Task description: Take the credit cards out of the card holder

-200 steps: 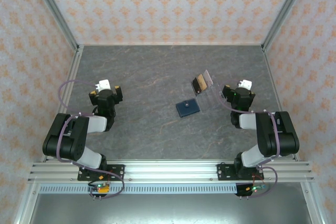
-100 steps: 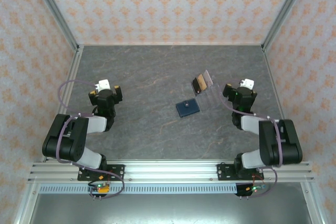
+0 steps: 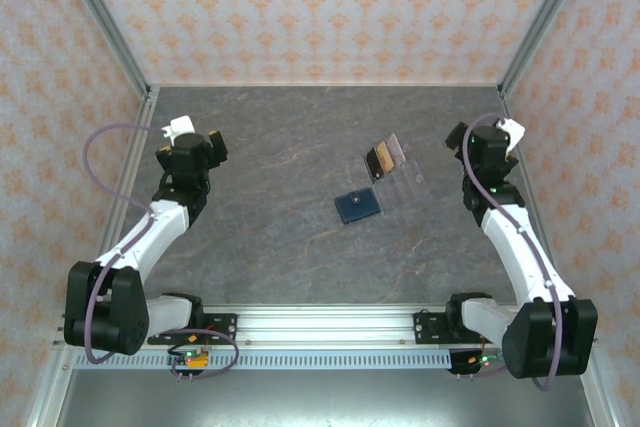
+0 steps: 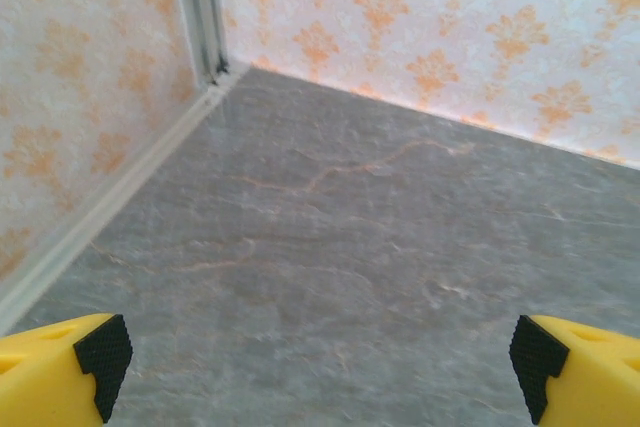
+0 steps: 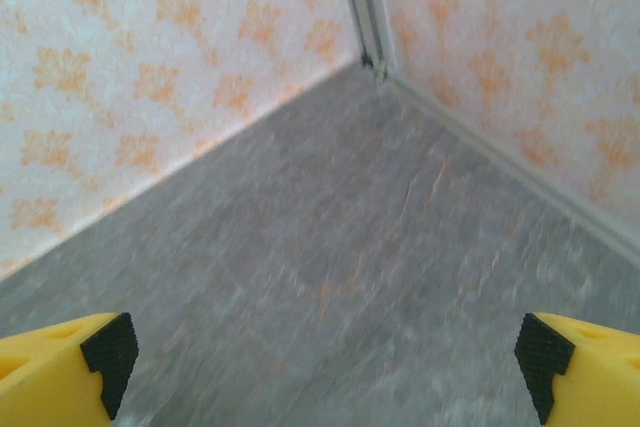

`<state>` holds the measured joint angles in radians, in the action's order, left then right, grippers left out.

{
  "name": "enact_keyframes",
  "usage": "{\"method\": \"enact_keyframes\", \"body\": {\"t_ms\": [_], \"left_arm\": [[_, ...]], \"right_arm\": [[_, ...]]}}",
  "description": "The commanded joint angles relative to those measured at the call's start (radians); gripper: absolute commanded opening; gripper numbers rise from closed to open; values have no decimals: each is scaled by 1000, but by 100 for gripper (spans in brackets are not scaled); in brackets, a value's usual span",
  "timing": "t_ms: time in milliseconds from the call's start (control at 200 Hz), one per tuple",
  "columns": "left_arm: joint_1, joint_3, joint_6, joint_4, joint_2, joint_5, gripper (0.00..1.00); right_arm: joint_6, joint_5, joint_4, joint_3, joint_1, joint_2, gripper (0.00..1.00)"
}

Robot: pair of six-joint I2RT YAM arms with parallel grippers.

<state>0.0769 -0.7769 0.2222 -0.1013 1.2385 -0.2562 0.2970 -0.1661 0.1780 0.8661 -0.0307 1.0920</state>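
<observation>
Hanging outstretched, left claw (image 4: 318, 359), right claw (image 5: 327, 357), gaping

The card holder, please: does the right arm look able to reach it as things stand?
Probably yes: the right gripper is open, and nothing lies between it and the card holder.

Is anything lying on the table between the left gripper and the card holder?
No. In the top view, the grey table is bare from the left gripper across to the card holder.
</observation>
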Motion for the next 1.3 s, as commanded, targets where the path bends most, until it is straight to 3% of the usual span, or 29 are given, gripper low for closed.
{"method": "enact_keyframes", "body": {"t_ms": [0,175,320,631,1026,1296], "left_arm": [[7,-136,126,330,7,105,100],[31,-255,179,464,72,237,100],[112,-320,196,523,132,301,100],[323,-353,273,490,257,417,100],[478,-459,295,466,452,474,100],[517,-529,292,481,554,502,98]], "right_arm": [[130,157,336,78,3,20,99],[228,372,515,140,3,45,99],[294,480,597,126,3,47,100],[375,615,488,22,-35,79,96],[366,645,330,32,-83,283,84],[250,550,365,167,-81,417,80]]}}
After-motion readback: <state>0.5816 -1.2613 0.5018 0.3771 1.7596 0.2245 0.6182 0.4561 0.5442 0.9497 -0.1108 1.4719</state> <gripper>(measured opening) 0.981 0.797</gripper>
